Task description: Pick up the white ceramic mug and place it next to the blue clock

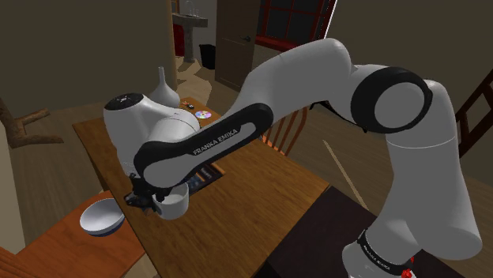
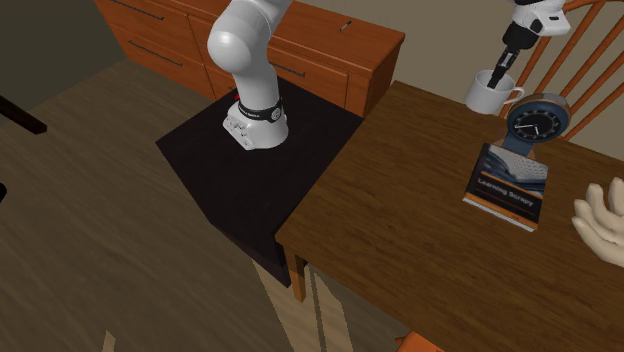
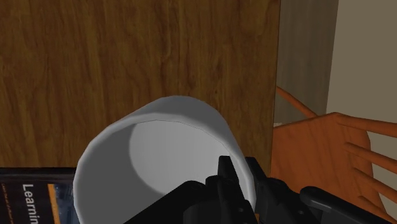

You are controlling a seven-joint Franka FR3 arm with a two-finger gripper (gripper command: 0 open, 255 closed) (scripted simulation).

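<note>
gripper [image 2: 497, 79] clasping white mug [image 2: 487, 98], near clock [image 2: 537, 123]

The wooden table [image 2: 400, 230] is carrying a few things. A book [image 2: 510, 185] is lying flat, a blue clock [image 2: 535, 122] is standing just beside its end, and a pale hand-shaped figure [image 2: 603, 225] is resting near the book.

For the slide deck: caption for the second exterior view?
Gripper clasps the white mug by its rim, beside the blue clock and a book on the table.
</note>
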